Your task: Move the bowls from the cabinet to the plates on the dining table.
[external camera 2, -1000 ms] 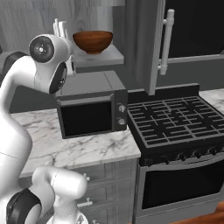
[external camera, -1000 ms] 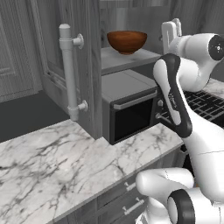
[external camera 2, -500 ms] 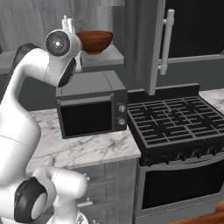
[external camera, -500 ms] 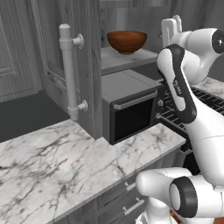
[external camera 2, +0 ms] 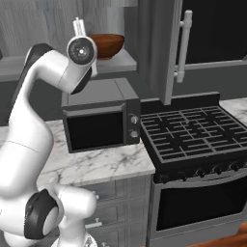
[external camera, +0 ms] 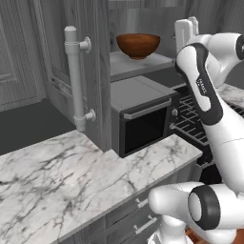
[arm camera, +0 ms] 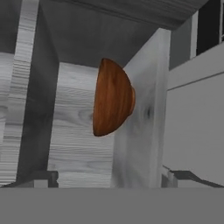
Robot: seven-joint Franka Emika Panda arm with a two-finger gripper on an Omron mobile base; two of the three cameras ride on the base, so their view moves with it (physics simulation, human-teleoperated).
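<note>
Brown bowl (external camera: 138,45) sits upright on the grey inner shelf (external camera: 143,65) of the open wall cabinet (external camera: 97,71), near the shelf's front edge. From the right base camera the same bowl (external camera 2: 107,45) shows partly behind the arm's wrist. In the hand camera the picture is rolled sideways: the bowl (arm camera: 112,98) appears on its side, its foot against the pale shelf board (arm camera: 142,131), rim facing left, grey wood-grain cabinet wall behind it.

Gripper (external camera: 185,32) is raised to shelf height, just right of the bowl in the left base view, apart from it, nothing touching. Its fingertips (arm camera: 43,176) show low in the hand view, one at each side, set wide apart with nothing between them. Hand is empty.

Cabinet door (external camera: 57,66) stands swung open toward the camera, its long pale bar handle (external camera: 74,78) vertical on the door face. A second door with a bar handle (external camera 2: 182,46) hangs open on the other side, seen from the right.

Below the shelf, a black microwave (external camera 2: 99,122) rests on a marble counter (external camera: 71,181), drawers beneath. Beside the microwave, a black gas stove (external camera 2: 193,137) with grates, oven front below.

Arm (external camera: 205,95) rises from the base, bent at the elbow, forearm reaching up toward the shelf.
</note>
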